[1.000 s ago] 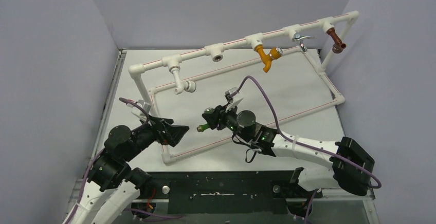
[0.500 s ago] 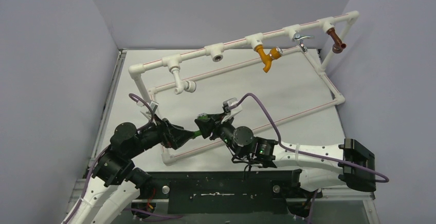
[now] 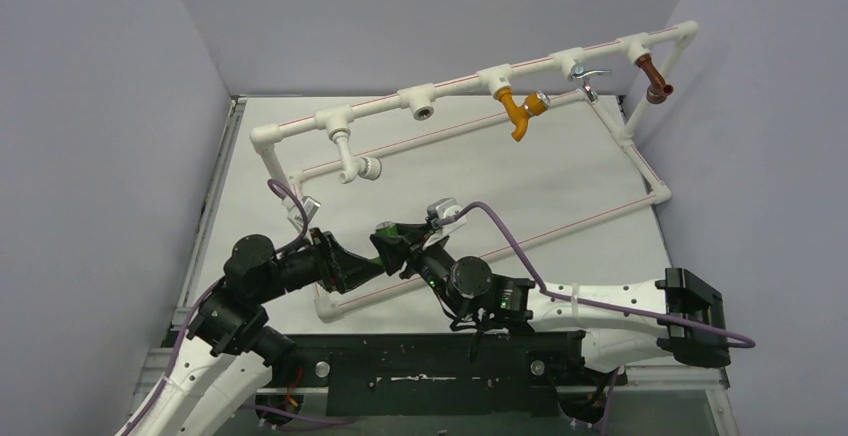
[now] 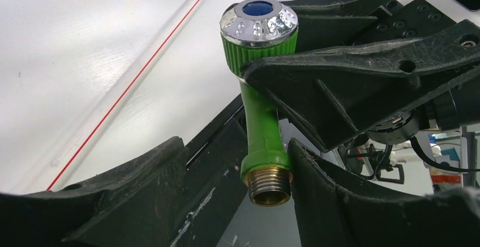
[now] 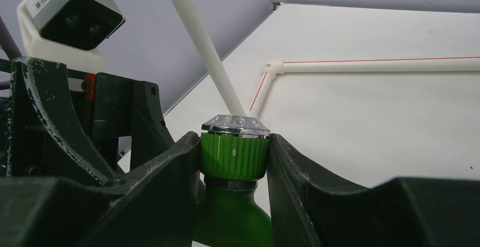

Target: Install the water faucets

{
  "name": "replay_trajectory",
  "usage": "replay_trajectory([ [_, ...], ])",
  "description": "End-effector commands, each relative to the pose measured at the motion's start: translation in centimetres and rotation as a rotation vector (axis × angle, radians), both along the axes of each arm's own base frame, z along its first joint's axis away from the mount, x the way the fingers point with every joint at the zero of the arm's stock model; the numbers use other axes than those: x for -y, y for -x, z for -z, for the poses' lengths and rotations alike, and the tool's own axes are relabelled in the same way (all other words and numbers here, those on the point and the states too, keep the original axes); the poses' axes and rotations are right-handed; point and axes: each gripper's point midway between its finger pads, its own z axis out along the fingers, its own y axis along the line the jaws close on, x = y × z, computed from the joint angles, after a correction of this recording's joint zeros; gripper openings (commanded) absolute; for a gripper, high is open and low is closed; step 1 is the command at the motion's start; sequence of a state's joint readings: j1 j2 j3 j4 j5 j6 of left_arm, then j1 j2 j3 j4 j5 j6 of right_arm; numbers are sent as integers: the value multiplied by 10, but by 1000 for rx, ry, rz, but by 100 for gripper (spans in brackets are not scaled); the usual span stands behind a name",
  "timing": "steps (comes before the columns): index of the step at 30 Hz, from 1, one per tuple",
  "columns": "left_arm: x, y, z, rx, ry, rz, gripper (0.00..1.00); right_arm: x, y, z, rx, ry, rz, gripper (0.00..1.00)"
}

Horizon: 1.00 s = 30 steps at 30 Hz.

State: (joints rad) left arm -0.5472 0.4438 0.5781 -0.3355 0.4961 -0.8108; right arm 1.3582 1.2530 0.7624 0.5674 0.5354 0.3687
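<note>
The right gripper is clamped on the tap: its two fingers press the green ribbed collar from 3 and 9 o'clock, just under the silvery knob with its blue centre. The left gripper stands partly open around the other end of the tap. One finger lies just beside the green stem at 3 o'clock; whether it touches, I cannot tell. The other is apart from the stem at 9 o'clock, with light showing between them. In the left wrist view the tap stands nearly upright, with the knob at 12 o'clock and the brass thread at 6 o'clock, bare between the two left fingers. From above, the two grippers meet nose to nose with the tap between them, held in the air at about 7 o'clock on the table, above the near left corner of the pipe frame. Along the far rail of the frame hang a white tap at 11 o'clock, a tee at 12, an orange tap at 1, and a brown fitting at 2, all well apart from the grippers.
</note>
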Motion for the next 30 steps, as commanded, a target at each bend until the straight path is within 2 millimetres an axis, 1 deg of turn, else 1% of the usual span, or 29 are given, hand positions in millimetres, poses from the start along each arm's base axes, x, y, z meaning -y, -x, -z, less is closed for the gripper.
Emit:
replay_trajectory([
  [1, 8, 7, -20, 34, 78, 58, 60, -3, -1, -47, 43, -130, 31, 0],
  [10, 10, 8, -22, 20, 103, 71, 48, -9, 3, -44, 40, -106, 14, 0],
  [12, 10, 8, -22, 21, 104, 71, 43, -9, 4, -43, 34, -107, 17, 0],
  [16, 9, 9, -23, 31, 105, 69, 26, -8, 3, -41, 27, -103, 20, 0],
  [18, 9, 9, -23, 34, 103, 70, 14, -8, 4, -40, 23, -102, 20, 0],
  [19, 9, 9, -23, 38, 102, 69, 5, -8, 4, -40, 19, -102, 19, 0],
  [20, 8, 8, -23, 41, 99, 65, 0, -9, 4, -38, 17, -98, 19, 0],
  [21, 8, 8, -23, 46, 97, 64, 0, -9, 4, -39, 16, -100, 15, 0],
  [22, 8, 9, -25, 53, 97, 65, 0, -9, 5, -38, 18, -102, 10, 2],
  [23, 7, 9, -26, 57, 97, 65, 0, -9, 6, -38, 19, -104, 6, 8],
  [24, 7, 9, -27, 64, 95, 63, 0, -9, 6, -38, 20, -107, 2, 16],
  [27, 5, 9, -27, 72, 83, 55, 0, -8, 8, -40, 21, -111, -6, 50],
  [28, 5, 9, -28, 75, 82, 57, 0, -9, 9, -41, 20, -110, -14, 55],
  [30, 5, 10, -28, 81, 80, 58, 0, -8, 12, -43, 22, -102, -31, 61],
])
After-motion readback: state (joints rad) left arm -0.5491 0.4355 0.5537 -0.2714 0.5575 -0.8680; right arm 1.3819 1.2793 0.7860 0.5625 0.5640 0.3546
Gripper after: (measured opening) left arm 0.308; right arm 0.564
